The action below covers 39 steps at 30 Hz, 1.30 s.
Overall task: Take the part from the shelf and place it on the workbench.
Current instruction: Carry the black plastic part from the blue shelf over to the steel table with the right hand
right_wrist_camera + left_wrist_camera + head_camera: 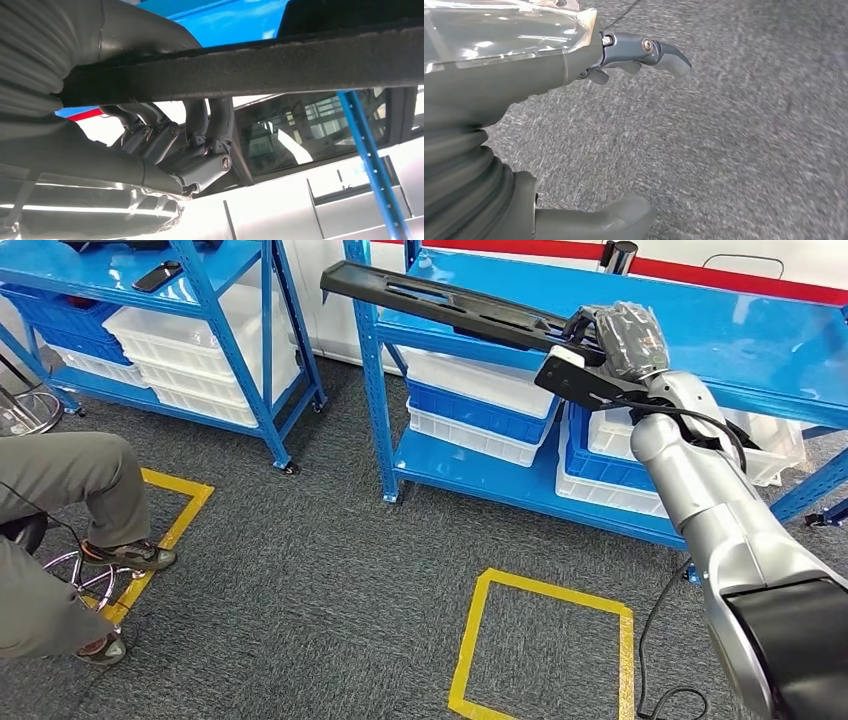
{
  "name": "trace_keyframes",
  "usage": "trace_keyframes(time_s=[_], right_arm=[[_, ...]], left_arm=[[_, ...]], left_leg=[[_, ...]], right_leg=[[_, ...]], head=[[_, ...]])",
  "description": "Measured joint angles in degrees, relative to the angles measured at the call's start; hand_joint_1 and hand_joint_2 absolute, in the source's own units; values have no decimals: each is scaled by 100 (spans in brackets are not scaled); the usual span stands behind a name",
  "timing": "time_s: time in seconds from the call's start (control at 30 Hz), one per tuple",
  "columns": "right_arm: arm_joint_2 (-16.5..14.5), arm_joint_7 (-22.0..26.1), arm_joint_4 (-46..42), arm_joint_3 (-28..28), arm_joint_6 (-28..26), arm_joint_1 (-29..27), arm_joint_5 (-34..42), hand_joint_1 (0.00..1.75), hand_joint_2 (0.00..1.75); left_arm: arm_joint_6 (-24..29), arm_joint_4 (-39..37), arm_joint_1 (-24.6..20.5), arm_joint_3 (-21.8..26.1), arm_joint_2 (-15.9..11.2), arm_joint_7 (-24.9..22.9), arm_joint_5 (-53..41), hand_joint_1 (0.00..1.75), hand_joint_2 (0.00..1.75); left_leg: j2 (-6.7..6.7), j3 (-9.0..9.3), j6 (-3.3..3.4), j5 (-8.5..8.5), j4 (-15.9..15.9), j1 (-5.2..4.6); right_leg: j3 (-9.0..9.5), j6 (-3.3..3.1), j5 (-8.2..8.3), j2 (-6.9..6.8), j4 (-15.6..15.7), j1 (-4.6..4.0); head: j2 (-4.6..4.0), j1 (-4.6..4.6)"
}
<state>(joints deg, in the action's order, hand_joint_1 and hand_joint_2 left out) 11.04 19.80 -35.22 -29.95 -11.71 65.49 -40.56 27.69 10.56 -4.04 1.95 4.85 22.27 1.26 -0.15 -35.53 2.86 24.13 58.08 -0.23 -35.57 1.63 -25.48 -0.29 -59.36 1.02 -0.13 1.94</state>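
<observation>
While white and blue bins (470, 410) sit stacked on the shelf (740, 335) below the right robot hand (622, 338), contents can't be made out. That robot hand grips the long black part (450, 306) at one end, w/ fingers (207, 122) wrapped round it; long axis runs roughly level, far end pointing away leftward above the shelf top. Left robot hand (574, 65) hangs over carpet (749, 140), fingers apart, holding nothing.

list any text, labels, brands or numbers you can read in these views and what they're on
None can be read. The long black part held by the right hand, the blue shelves, the white bins and the dark phone-like object show no legible text. The yellow floor tape forms plain squares.
</observation>
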Motion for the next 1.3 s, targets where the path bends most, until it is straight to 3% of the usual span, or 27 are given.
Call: trace_keyframes(time_s=[0.07,0.13,0.17,0.2,0.23,0.3,0.33,0.4,0.5,0.57,0.63,0.7,0.73,0.83,0.9,1.0,1.03,1.07,1.13,1.2,1.23,1.3], right_arm=[[3,-4,5,1,3,18,-15,175,175],[-1,-9,23,-1,9,22,-33,175,175],[-2,-12,37,-2,12,15,-42,175,175],[-4,-15,49,-4,15,8,-50,175,175],[-8,-16,59,-5,16,8,-55,175,175],[-18,-17,67,-4,16,33,-58,175,175],[-25,-17,69,-4,16,52,-59,175,175],[-31,-17,79,-3,15,74,-62,175,175],[-32,-11,107,-2,14,79,-71,175,175],[-31,-3,115,-2,13,85,-73,175,175],[-31,0,120,-2,13,83,-73,175,175],[-31,2,128,-3,13,75,-73,175,175],[-31,2,132,-3,12,73,-74,175,175],[-34,2,133,1,9,88,-75,175,175],[-37,2,133,4,8,106,-75,175,175],[-48,2,135,4,8,109,-85,175,175],[-46,2,138,4,8,112,-90,175,175],[-40,2,140,6,8,116,-93,175,175],[-34,2,149,7,8,111,-92,175,175],[-32,0,166,6,8,86,-97,175,175],[-32,-1,173,6,8,74,-101,175,175],[-34,-2,180,5,8,76,-107,175,175]], left_arm=[[0,1,-4,0,4,6,2,0,175],[0,0,-5,1,4,13,3,0,175],[0,-1,-1,2,7,16,3,0,175],[0,-1,3,2,12,20,4,0,175],[0,-1,7,2,19,23,7,0,175],[0,-1,8,3,28,33,10,0,175],[0,0,5,3,29,39,11,0,175],[0,1,4,4,27,52,10,0,175],[0,-1,17,4,22,58,9,0,175],[0,-1,15,4,20,59,5,0,175],[0,-1,7,4,21,58,3,0,175],[0,-1,7,4,20,58,3,0,175],[1,-1,8,5,20,60,3,0,175],[5,1,4,8,8,72,9,0,175],[8,2,0,11,-5,83,11,0,175],[9,2,6,35,-12,101,36,0,175],[9,2,7,45,-10,107,44,0,175],[9,2,6,54,-8,113,49,0,175],[9,2,5,62,-4,120,52,0,175],[8,2,11,73,1,125,57,0,175],[8,2,14,79,5,129,60,0,175],[7,2,15,87,14,143,62,0,175]], left_leg=[[2,13,66,-83,-91,25],[-8,-16,95,-111,-97,21],[-18,-26,94,-119,-96,22],[-28,-36,90,-127,-91,23],[-38,-44,82,-133,-80,27],[-54,-80,48,-130,-21,27],[-61,-117,21,-120,30,19],[-74,-190,-50,-132,99,2],[-83,-255,-138,-129,147,30],[-53,-381,-208,167,493,55],[-24,-622,-269,601,1208,78],[-15,-749,-286,795,1682,88],[-12,-664,-274,748,1618,88],[-2,33,-155,403,560,59],[4,267,-77,345,141,8],[7,261,13,240,31,-26],[12,261,50,175,-30,-18],[18,251,84,109,-87,-5],[18,185,128,29,-119,1],[7,103,129,-27,-112,-2],[0,66,120,-51,-106,-2],[-8,-1,91,-83,-64,2]], right_leg=[[-196,-35,-254,9,-417,-13],[-493,-76,-579,16,-1154,-8],[-590,-62,-663,16,-1420,-3],[-594,-24,-666,17,-1493,5],[-487,31,-587,16,-1337,19],[-82,136,-343,18,-594,60],[87,149,-250,28,-269,66],[211,104,-178,46,-2,54],[177,-14,-100,35,-8,57],[152,-89,-49,15,4,83],[111,-129,-18,6,3,71],[60,-139,16,4,2,57],[38,-134,37,3,3,52],[1,-99,94,1,4,34],[-18,-49,129,-8,7,32],[-61,62,179,-18,33,34],[-110,72,123,-13,-35,23],[-197,55,2,-7,-214,12],[-465,-5,-368,3,-892,10],[-639,12,-597,7,-1452,13],[-589,52,-592,8,-1452,17],[-194,153,-388,7,-836,36]], head=[[0,-6],[0,-10],[0,-11],[0,-14],[0,-16],[0,-21],[0,-21],[0,-19],[0,-10],[0,7],[0,25],[0,28],[0,28],[0,25],[0,23],[0,24],[0,19],[0,9],[0,-5],[0,-14],[0,-16],[0,-21]])
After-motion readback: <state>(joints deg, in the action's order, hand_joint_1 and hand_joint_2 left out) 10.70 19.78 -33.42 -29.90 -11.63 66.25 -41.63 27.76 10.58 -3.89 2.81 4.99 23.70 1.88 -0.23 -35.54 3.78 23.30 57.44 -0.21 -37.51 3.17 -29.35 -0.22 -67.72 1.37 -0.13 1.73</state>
